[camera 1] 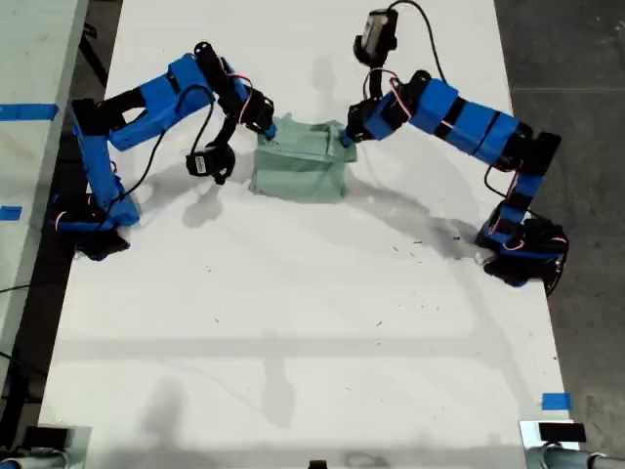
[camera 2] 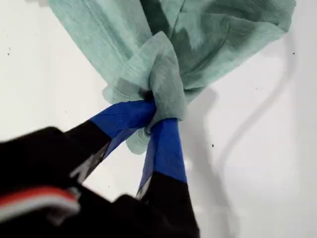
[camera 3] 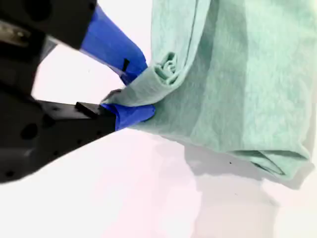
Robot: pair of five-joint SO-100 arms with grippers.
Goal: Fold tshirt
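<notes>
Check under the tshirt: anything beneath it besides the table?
Only the white table shows around the folded tshirt, and its own layers are stacked underneath. My first tool and second tool pinch its corners. The tabletop under the cloth is covered.

- Bright, even light falls on the white desk (camera 1: 293, 322), which is close to washed out in the exterior view.
- Soft grey shadows of the arms lie on the desk; a long faint band runs across it nearer its front edge.
- In the first wrist view, the black gripper body is blurred close to the lens.
- In the second wrist view, the desk glares pinkish-white and the cloth's weave stays sharp.
</notes>
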